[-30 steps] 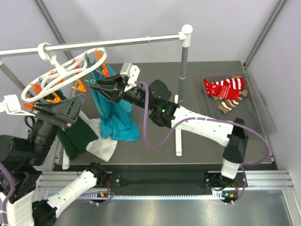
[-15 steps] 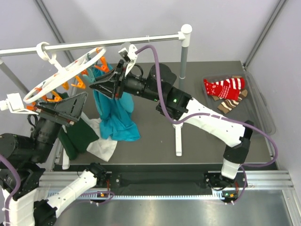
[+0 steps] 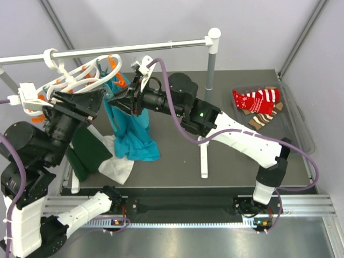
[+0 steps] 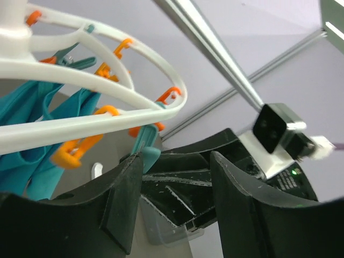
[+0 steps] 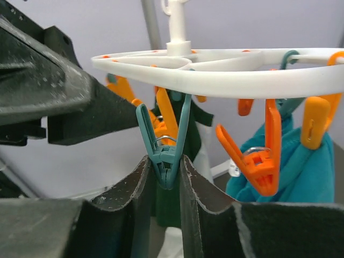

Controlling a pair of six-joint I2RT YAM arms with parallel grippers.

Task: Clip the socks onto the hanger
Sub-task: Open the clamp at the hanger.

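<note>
The white ring hanger [image 3: 75, 80] hangs by its hook from the rail, with orange and teal clothespins dangling; it also shows in the left wrist view [image 4: 107, 115] and the right wrist view [image 5: 226, 75]. My right gripper [image 3: 119, 98] is under the ring, its jaws shut on the lower tip of a teal clothespin [image 5: 164, 145]. My left gripper [image 3: 92, 99] is open and empty just left of it, facing the right gripper [image 4: 176, 158]. Red striped socks [image 3: 257, 99] and brown striped socks [image 3: 263, 118] lie far right.
The socks lie in a clear tray [image 3: 295, 115]. A teal garment [image 3: 131, 131] hangs from the hanger's pins, with a dark green cloth [image 3: 88, 153] and a white cloth [image 3: 118, 167] below it. The white rail [image 3: 145, 47] and its post [image 3: 209, 72] stand behind.
My left gripper has risen toward the hanger and the right gripper. My right gripper has turned at the ring. The ring has tilted and shifted.
</note>
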